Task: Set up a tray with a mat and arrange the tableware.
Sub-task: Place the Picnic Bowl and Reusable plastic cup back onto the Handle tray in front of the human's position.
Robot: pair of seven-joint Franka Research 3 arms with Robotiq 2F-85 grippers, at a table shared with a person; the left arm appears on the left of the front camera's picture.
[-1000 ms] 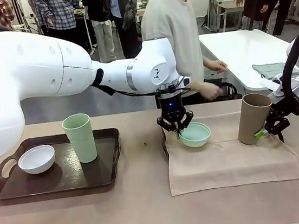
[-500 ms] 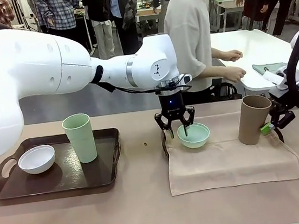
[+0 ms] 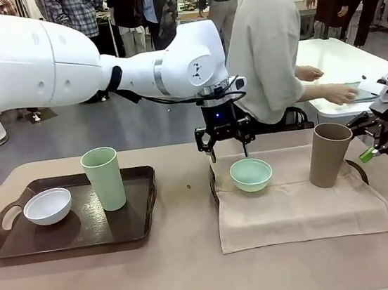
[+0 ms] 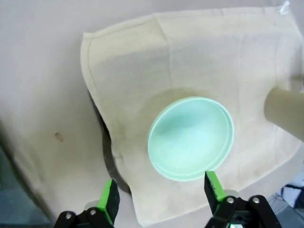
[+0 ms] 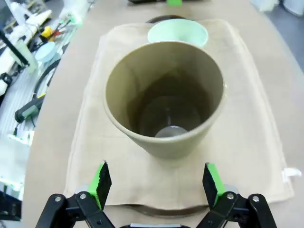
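Spanning the front view, the worktop (image 3: 195, 272) carries all items noted. The mat (image 3: 294, 210), a beige cloth, lies right of centre over a dark tray (image 3: 212, 185), whose rim shows at the mat's left edge. A second tray (image 3: 71, 241), brown with handles, sits at the left, well apart from the mat.

The green cup (image 3: 103, 178) stands upright on the second tray. The white bowl (image 3: 47, 206) is just beside it, toward the left handle. The brown cup (image 3: 328, 154) stands upright on the mat near its right rear corner. The mint bowl (image 3: 251, 174) rests on the mat near its left rear corner, apart from the brown cup.

The left tool (image 3: 229, 155) hangs above the mint bowl's rear rim with jaws spread wide and nothing held. In its wrist view the pads (image 4: 110, 194) stand either side of the bowl's near edge, above it. The right tool (image 3: 374, 144) stands just right of the brown cup, jaws wide, nothing held, clear of the cup wall.
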